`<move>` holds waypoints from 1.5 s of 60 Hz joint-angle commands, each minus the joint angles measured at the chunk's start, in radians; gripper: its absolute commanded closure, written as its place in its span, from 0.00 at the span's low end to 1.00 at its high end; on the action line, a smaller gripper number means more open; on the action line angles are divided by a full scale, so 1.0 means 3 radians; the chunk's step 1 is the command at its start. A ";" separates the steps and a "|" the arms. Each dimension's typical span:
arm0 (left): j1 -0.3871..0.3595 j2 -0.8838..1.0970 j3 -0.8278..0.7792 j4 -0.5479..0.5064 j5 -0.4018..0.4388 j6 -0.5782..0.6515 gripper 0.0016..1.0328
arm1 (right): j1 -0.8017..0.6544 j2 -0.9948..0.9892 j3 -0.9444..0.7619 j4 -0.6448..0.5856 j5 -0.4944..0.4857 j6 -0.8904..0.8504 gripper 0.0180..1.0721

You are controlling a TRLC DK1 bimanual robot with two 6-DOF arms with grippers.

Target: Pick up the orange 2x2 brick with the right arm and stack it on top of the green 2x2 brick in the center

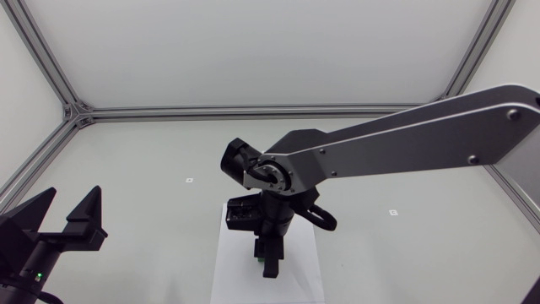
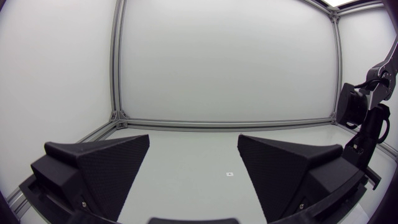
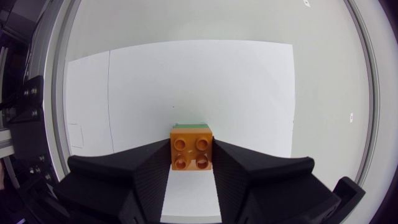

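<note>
In the right wrist view the orange 2x2 brick [image 3: 191, 152] sits studs-up between my right gripper's [image 3: 191, 148] two black fingers, which press on its two sides. A thin strip of the green brick [image 3: 190, 126] shows just past the orange one, seemingly underneath it; whether they touch I cannot tell. In the head view my right gripper [image 1: 268, 257] points down over the white sheet [image 1: 228, 270] at the table's centre and hides the orange brick and all but a sliver of the green one. My left gripper [image 1: 72, 215] stands open and empty at the near left.
The white sheet [image 3: 186, 74] lies under the right gripper. Small marks [image 1: 190, 180] [image 1: 393, 211] dot the grey table. An aluminium frame [image 1: 253, 110] borders the far edge. My right arm [image 2: 367, 118] shows beyond the left gripper [image 2: 193, 168].
</note>
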 commanded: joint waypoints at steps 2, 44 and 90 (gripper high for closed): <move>0.0010 -0.0026 -0.0137 -0.0044 0.0013 0.0042 0.04 | -0.0038 0.0169 -0.0109 -0.0034 0.0012 -0.0032 0.64; 0.0010 -0.0026 -0.0137 -0.0049 0.0013 0.0042 0.04 | -0.0043 0.0133 -0.0104 0.0073 0.0022 0.0014 0.45; 0.0010 -0.0026 -0.0137 -0.0044 0.0013 0.0042 0.04 | 0.0003 0.0148 -0.0155 0.0129 0.0022 0.0004 0.56</move>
